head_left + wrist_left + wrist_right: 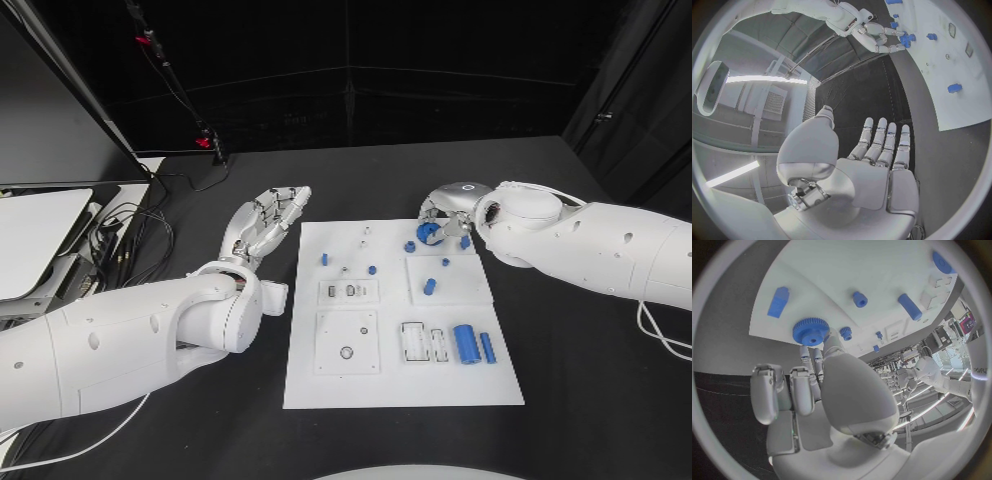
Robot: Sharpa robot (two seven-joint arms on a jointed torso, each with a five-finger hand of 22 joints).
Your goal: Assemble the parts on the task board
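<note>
Nearest to us on the task board (pixel 397 385) we see a bare white strip, then a row of recessed panels: a square one with an oval slot (pixel 346 341) on the left, and on the right a large blue cylinder (pixel 466 344) lying flat with a slimmer blue pin (pixel 488 347) just beside it, next to two narrow slots. Farther up, another blue pin (pixel 430 287) lies on a raised square, and small blue pegs (pixel 374 269) stand scattered across the middle.

At the board's far right corner, our right hand (pixel 444 222) has its fingers curled around a blue gear (pixel 428 232); the wrist view shows fingertips touching the gear's (pixel 810 331) toothed rim. Our left hand (pixel 268 224) hovers over the black table (pixel 577 380) just beside the board's left edge, fingers straight and spread, holding nothing.

Beyond it, cables (pixel 137 235) trail leftward.
</note>
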